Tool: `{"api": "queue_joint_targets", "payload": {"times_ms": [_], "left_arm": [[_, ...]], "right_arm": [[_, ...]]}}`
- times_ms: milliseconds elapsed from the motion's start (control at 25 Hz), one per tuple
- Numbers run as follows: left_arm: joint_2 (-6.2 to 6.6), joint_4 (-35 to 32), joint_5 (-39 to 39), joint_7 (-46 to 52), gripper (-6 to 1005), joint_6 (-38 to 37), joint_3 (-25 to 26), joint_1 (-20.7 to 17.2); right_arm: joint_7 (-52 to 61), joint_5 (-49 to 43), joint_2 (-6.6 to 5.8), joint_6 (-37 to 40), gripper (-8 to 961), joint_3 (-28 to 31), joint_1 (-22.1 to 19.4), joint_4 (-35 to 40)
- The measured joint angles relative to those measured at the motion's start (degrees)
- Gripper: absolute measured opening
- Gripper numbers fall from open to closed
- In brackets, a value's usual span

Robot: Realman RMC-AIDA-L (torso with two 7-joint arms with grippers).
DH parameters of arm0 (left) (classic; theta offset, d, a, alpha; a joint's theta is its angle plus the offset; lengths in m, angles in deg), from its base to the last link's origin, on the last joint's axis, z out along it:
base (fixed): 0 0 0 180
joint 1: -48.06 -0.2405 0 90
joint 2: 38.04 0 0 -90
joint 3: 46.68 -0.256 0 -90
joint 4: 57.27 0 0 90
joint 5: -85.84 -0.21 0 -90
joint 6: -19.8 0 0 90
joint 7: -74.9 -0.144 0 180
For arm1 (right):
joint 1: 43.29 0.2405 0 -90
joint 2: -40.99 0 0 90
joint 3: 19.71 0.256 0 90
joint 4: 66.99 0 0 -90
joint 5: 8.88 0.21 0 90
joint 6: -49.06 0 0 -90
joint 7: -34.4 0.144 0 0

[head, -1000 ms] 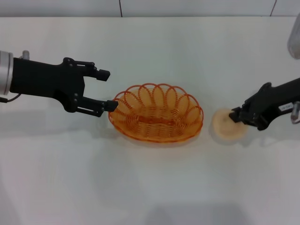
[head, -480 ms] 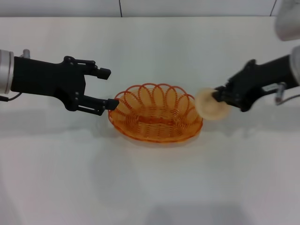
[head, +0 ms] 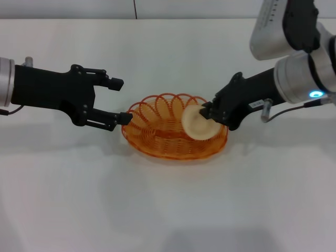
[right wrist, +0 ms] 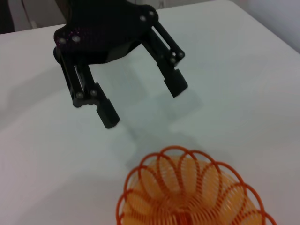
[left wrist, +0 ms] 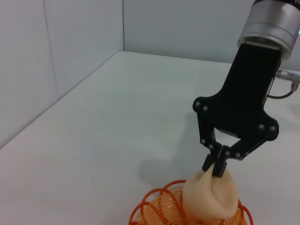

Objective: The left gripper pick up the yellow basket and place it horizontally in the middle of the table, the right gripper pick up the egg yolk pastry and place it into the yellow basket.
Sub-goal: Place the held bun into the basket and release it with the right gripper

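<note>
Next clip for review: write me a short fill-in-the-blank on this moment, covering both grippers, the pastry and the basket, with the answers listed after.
1. The right gripper is shut on the ____.
2. The egg yolk pastry is held over the yellow ____.
3. The left gripper, beside the yellow basket, has its fingers ____.
4. The basket rests on the white ____.

Answers: egg yolk pastry; basket; open; table

left hand: black claw, silver wrist | right hand: black, white label, blue light
</note>
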Motion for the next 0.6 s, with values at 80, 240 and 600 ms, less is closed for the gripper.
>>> {"api": "queue_joint_targets", "payload": {"times_ms": [80,240,600], "left_arm": [[0.03,0.00,0.00,-0.08,824,-0.01,0.00,0.00],[0.04,0.00,-0.04,-0.19,824,0.04,0.00,0.01],[0.05,0.00,-0.44,-0.29,824,0.05,0.00,0.02]], "right_arm": [[-0.04,1.01,-0.01,-1.67,43,-0.97,0.19,-0.74],[-0.10,1.73,0.00,-3.84,54,-2.59,0.61,-1.53],[-0.34,2.37,0.10,-7.98,79,-6.24,2.20,-4.85]]}}
